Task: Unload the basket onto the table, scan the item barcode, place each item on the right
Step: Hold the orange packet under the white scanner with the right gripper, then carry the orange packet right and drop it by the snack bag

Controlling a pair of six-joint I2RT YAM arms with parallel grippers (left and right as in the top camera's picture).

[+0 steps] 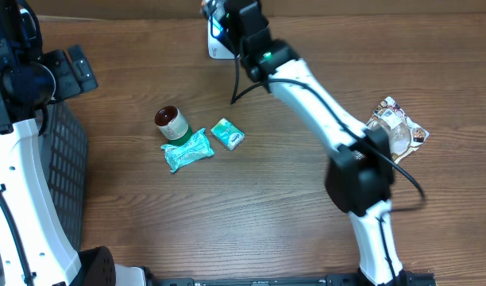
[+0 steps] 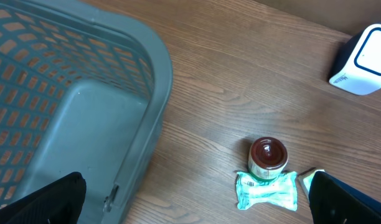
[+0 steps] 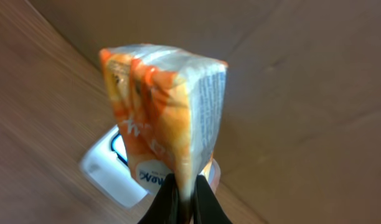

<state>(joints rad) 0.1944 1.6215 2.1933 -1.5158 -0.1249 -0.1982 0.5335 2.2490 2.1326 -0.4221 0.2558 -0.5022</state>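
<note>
The item is an orange-and-white soft packet [image 3: 165,106], held upright by its bottom seam in my right gripper [image 3: 187,194], which is shut on it. Right behind and below the packet sits the white scanner [image 3: 109,171] with its dark window. From overhead, the right gripper [image 1: 227,20] hovers over the scanner [image 1: 217,46] at the table's far edge, and the packet is hidden under the arm. I cannot make out a barcode on the packet. My left gripper [image 2: 197,208] is open and holds nothing, high above the table near the basket.
A grey mesh basket [image 2: 84,112] stands at the left edge. Mid-table lie a jar with a dark red lid [image 1: 171,121], a teal packet [image 1: 187,149] and a small green box [image 1: 227,133]. A clear snack bag [image 1: 395,127] lies at the right.
</note>
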